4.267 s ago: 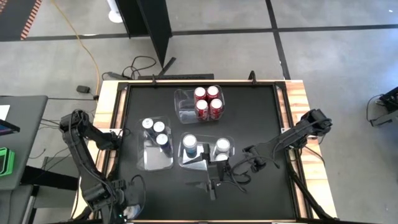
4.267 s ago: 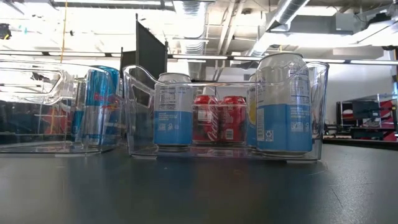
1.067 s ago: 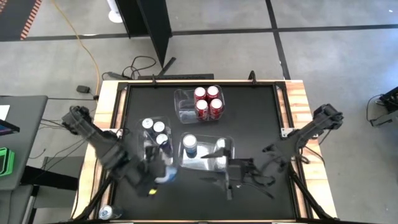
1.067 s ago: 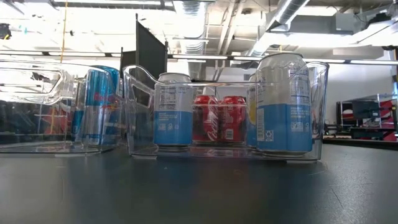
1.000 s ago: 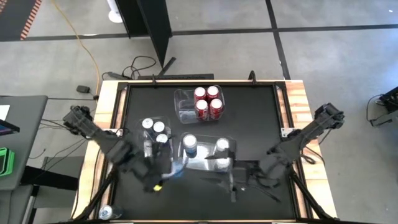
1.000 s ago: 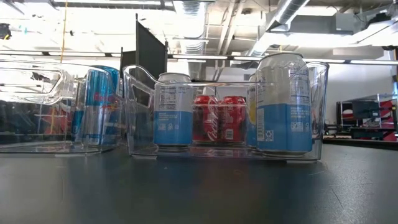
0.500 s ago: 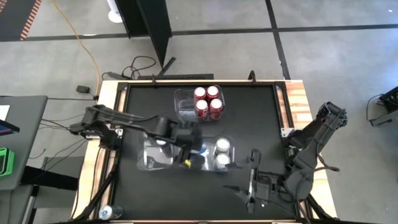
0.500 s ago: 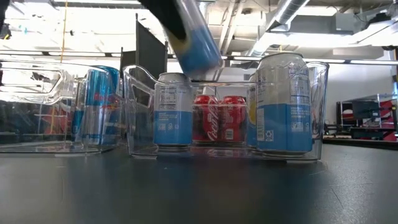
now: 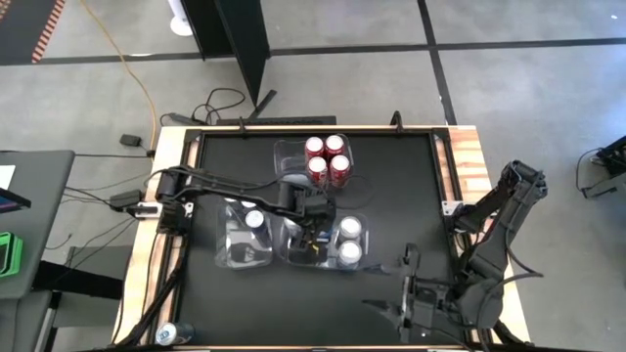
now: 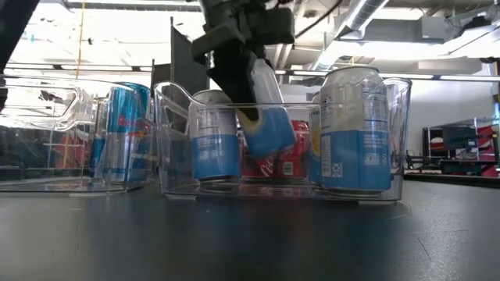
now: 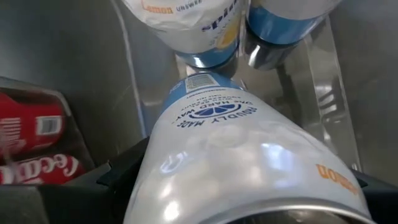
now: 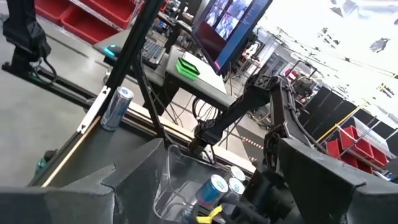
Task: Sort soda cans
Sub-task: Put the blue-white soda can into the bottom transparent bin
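Observation:
My left gripper (image 10: 254, 101) reaches into the clear middle bin (image 9: 354, 266) and is shut on a light blue can (image 10: 269, 125), which tilts between two upright light blue cans (image 10: 212, 136) (image 10: 355, 129). Several red cans (image 9: 326, 161) stand in the far bin. Dark blue cans (image 9: 252, 218) stand in the left bin, partly hidden by my left arm. My right gripper (image 9: 389, 306) is open above the table's near right part, apart from every can. My left gripper pinches the light blue can's side wall (image 11: 186, 155) between its two fingers (image 11: 118, 180), one on each side. The fingers slant down from above and run along the can. The can is tilted inside the middle bin, its lower end (image 10: 273, 144) clear of the bin's floor.
Three clear bins sit on the black table (image 9: 411, 176): far, left and middle. A loose can (image 9: 166, 335) stands on the table's near left corner. Bare table surface shows on the right and along the near edge.
My left gripper has carried the light blue can from the table's near left toward the middle bin, then down into it between the two standing cans. My right arm has drawn back from the middle bin toward the near right corner.

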